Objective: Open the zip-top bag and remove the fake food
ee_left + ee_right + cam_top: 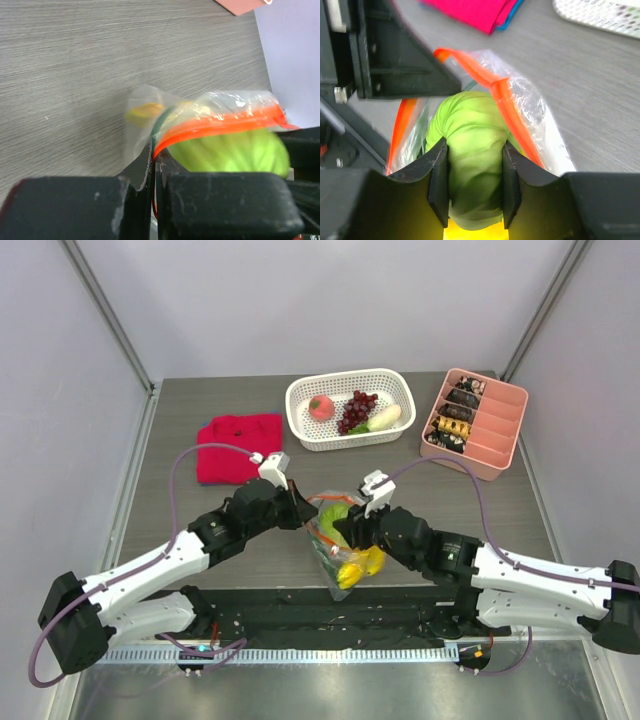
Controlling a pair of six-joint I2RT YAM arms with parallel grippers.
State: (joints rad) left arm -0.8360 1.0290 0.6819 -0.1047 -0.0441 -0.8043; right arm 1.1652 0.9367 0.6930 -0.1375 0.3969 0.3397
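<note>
The clear zip-top bag (335, 545) with its orange-red zipper strip (220, 125) is held up above the table's middle, its mouth open. My left gripper (154, 160) is shut on the bag's zipper edge at its left end. My right gripper (472, 165) reaches into the open mouth and is shut on a green round piece (470, 145) of fake food. Yellow bananas (358, 565) show lower in the bag. The green piece also shows in the left wrist view (230, 152).
A white perforated basket (350, 408) at the back holds a pink-red fruit (320, 407), dark red grapes (357, 410) and a white radish-like piece (385, 418). A pink divided tray (475, 422) stands back right. A red cloth (238, 445) lies back left.
</note>
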